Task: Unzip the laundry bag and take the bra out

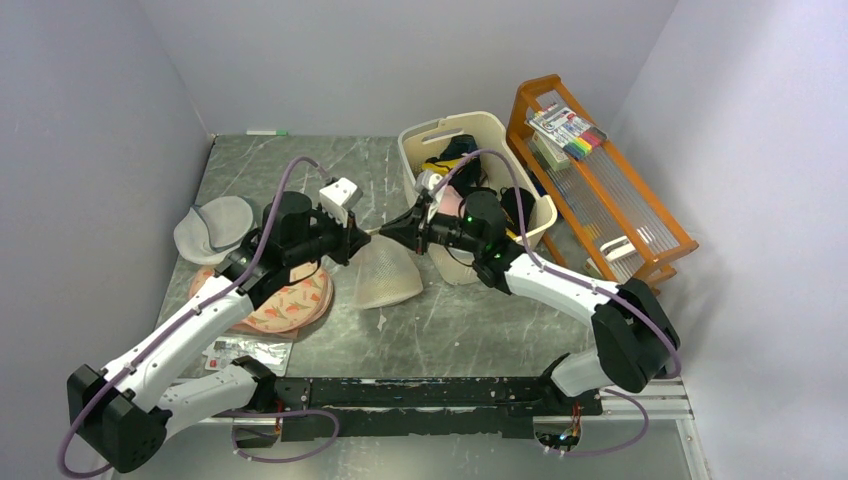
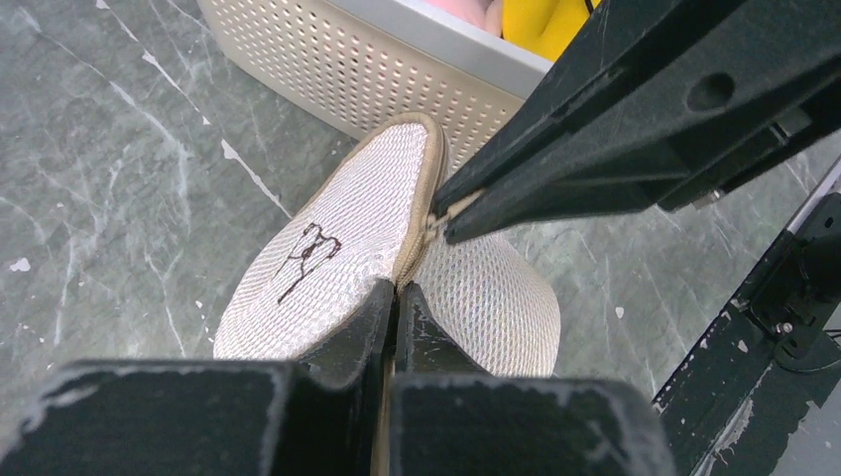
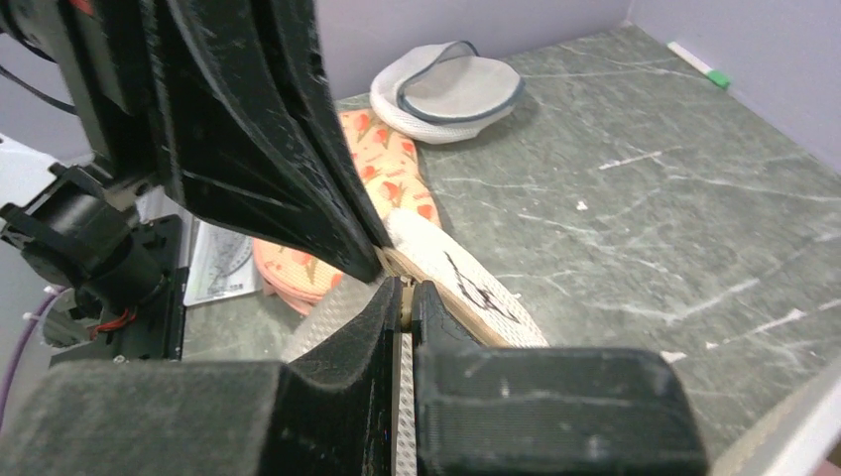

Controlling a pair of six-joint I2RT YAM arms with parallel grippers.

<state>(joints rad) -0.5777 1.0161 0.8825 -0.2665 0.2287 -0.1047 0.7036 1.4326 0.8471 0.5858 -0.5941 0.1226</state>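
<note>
The cream-white mesh laundry bag (image 1: pixel 388 275) hangs from my grippers, its black logo facing the left wrist camera (image 2: pixel 327 263). My left gripper (image 1: pixel 352 243) is shut on the bag's tan zip rim, seen close in the left wrist view (image 2: pixel 397 290). My right gripper (image 1: pixel 383 230) is shut on the small tan zip pull on the same rim (image 3: pixel 407 295), a finger's width from the left gripper's tips. The bag also shows in the right wrist view (image 3: pixel 451 266). The bra is hidden; the bag looks shut.
A pink bag with orange-red shapes (image 1: pixel 290 305) lies left of the laundry bag, and a grey-rimmed round bag (image 1: pixel 215 228) beyond it. A cream perforated basket (image 1: pixel 512 135) of clothes stands right behind, an orange rack (image 1: pixel 600 190) further right. A printed card (image 1: pixel 245 352) lies near the front.
</note>
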